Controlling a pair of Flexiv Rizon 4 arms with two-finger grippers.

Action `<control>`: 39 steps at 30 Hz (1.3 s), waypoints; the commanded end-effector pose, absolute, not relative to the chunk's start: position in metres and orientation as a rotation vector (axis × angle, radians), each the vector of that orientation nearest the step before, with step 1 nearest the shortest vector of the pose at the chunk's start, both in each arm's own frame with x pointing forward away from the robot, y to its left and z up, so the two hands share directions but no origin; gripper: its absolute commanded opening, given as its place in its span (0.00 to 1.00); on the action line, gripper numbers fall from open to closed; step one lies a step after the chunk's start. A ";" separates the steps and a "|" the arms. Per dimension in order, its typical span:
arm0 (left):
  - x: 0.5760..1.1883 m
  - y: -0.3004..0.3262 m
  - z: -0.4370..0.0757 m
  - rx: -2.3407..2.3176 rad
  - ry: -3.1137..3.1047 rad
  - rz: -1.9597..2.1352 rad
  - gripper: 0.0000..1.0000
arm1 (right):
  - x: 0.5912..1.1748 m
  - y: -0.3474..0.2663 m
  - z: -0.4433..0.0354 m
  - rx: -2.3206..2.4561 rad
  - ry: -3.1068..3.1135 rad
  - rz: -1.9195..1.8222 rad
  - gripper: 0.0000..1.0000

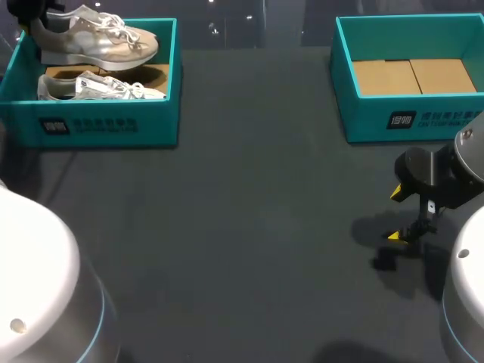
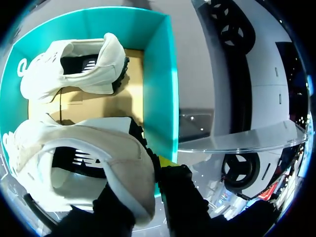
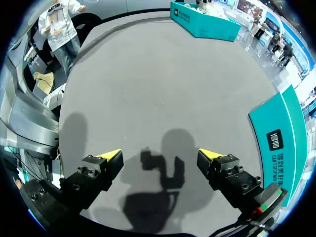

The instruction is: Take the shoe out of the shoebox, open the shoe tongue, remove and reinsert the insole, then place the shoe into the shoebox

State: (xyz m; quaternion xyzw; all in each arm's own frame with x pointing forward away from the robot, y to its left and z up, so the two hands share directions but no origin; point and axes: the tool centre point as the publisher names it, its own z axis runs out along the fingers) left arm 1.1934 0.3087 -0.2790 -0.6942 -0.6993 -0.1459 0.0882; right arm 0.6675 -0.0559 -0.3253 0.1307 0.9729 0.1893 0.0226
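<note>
Left claw clenched on heel of white laced shoe | right claw splayed above table

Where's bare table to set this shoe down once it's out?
The table stretch between the left shoebox and right shoebox is bare, up to the open right gripper. The right shoebox is empty too. Crowded: inside the left shoebox, beside the second shoe.

**A:** Anyone got a look at the surface here?

**B:** Yeah, plain dark grey desk, matte, runs across nearly the whole frame. Lighting's pretty soft, a few blurry shadows, one pooled at the lower right. Same shadow shows in the right wrist view.
</note>
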 end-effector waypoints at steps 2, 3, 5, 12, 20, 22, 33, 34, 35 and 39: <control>1.197 0.304 -0.287 -2.070 -2.075 -0.449 0.00 | 0.665 -0.056 -0.325 0.406 3.010 0.584 1.00; 1.198 0.303 -0.288 -2.070 -2.075 -0.450 0.00 | 0.665 -0.056 -0.325 0.406 3.010 0.584 1.00; 1.201 0.300 -0.292 -2.071 -2.077 -0.448 0.00 | 0.665 -0.056 -0.325 0.406 3.010 0.584 1.00; 1.205 0.297 -0.302 -2.065 -2.082 -0.460 0.00 | 0.665 -0.056 -0.325 0.406 3.010 0.584 1.00; 1.203 0.300 -0.316 -2.050 -2.093 -0.453 0.00 | 0.665 -0.056 -0.325 0.406 3.010 0.584 1.00; 1.203 0.300 -0.318 -2.046 -2.096 -0.453 0.00 | 0.665 -0.056 -0.325 0.406 3.010 0.584 1.00; 1.204 0.294 -0.330 -2.032 -2.111 -0.431 0.00 | 0.665 -0.056 -0.325 0.406 3.010 0.584 1.00; 1.205 0.294 -0.332 -2.030 -2.114 -0.431 0.00 | 0.665 -0.056 -0.325 0.406 3.010 0.584 1.00; 1.204 0.293 -0.334 -2.028 -2.116 -0.431 0.00 | 0.665 -0.056 -0.325 0.406 3.010 0.584 1.00; 1.203 0.292 -0.339 -2.018 -2.122 -0.429 0.00 | 0.665 -0.056 -0.325 0.406 3.010 0.584 1.00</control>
